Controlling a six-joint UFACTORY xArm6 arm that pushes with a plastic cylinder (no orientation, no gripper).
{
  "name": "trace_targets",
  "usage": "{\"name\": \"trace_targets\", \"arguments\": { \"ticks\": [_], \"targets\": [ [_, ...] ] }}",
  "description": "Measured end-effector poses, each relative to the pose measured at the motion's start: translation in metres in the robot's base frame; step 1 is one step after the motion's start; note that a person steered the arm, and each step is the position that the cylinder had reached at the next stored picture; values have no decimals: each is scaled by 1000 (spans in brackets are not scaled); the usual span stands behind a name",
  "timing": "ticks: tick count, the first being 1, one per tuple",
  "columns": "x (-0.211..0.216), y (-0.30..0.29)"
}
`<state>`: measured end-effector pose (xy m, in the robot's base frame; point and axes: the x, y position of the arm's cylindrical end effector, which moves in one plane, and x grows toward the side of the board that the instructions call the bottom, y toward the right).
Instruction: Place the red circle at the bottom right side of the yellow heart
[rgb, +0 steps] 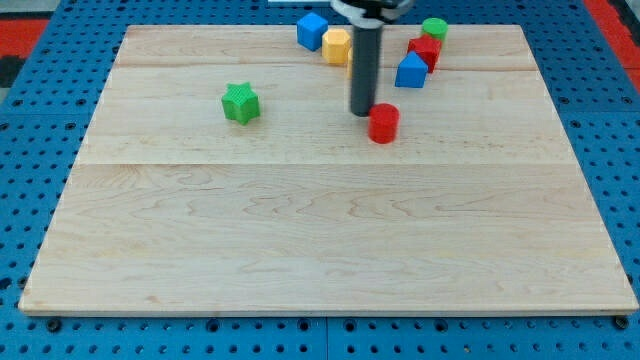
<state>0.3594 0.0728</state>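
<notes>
The red circle (383, 123) lies on the wooden board, above the board's middle and a little to the right. My tip (362, 112) stands just to its left, touching or almost touching it. The rod rises toward the view's top. A yellow block (337, 46) sits near the top edge, left of the rod; its shape is hard to make out and the rod hides part of it. The red circle is well below and to the right of that yellow block.
A blue cube (312, 31) sits left of the yellow block. A blue block (410, 71), a red block (424, 50) and a green circle (434, 29) cluster at the top right. A green star (240, 103) lies to the left. The board (320, 250) rests on blue pegboard.
</notes>
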Motion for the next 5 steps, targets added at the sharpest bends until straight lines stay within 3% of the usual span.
{"name": "trace_targets", "arguments": {
  "ticks": [2, 4, 5],
  "targets": [
    [1, 119],
    [44, 101],
    [35, 50]
  ]
}}
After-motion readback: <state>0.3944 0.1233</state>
